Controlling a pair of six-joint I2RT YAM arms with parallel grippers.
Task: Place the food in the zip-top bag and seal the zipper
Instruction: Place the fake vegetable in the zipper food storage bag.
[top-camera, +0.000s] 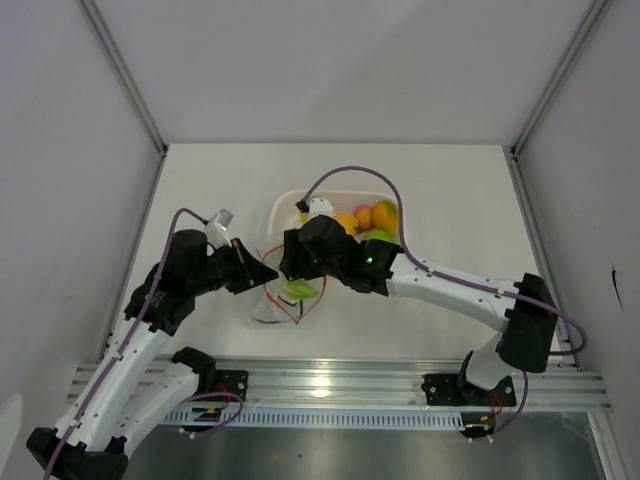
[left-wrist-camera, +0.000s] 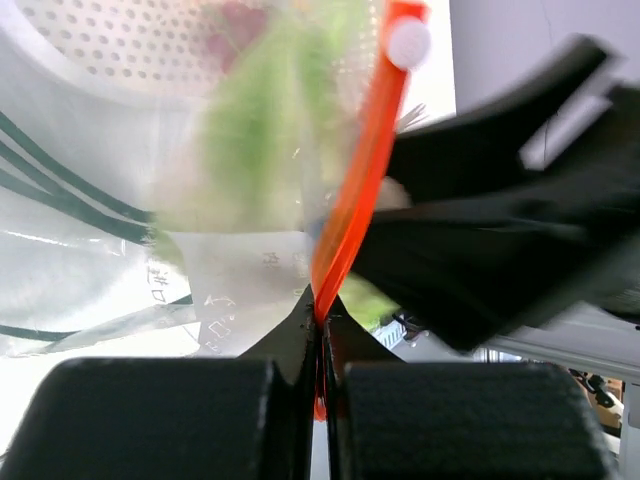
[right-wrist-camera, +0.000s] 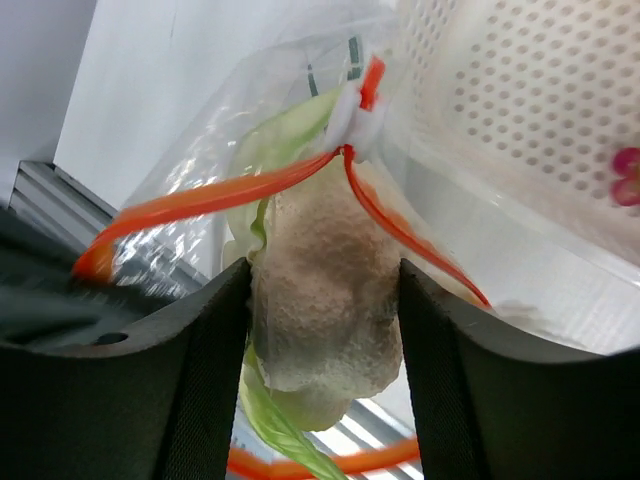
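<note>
The bag (top-camera: 288, 300) lies in the middle of the top view, just below the basket (top-camera: 285, 205). My left gripper (left-wrist-camera: 320, 320) has its fingers pressed together on the zipper (left-wrist-camera: 352, 190), and I think that holds the mouth up. The cauliflower (right-wrist-camera: 325, 290) sits between the fingers of my right gripper (right-wrist-camera: 325, 272), over the mouth. It seems to touch both fingers, but I cannot tell if they squeeze it. I should let go only once it is past the red strip, with the left pinch tight.

Enclosed by pale grey wall panels (top-camera: 60, 150) on three sides, braced with slanting aluminium posts (top-camera: 125, 75), floored by a white tabletop (top-camera: 220, 180), edged in front with an aluminium rail (top-camera: 330, 385), evenly lit
</note>
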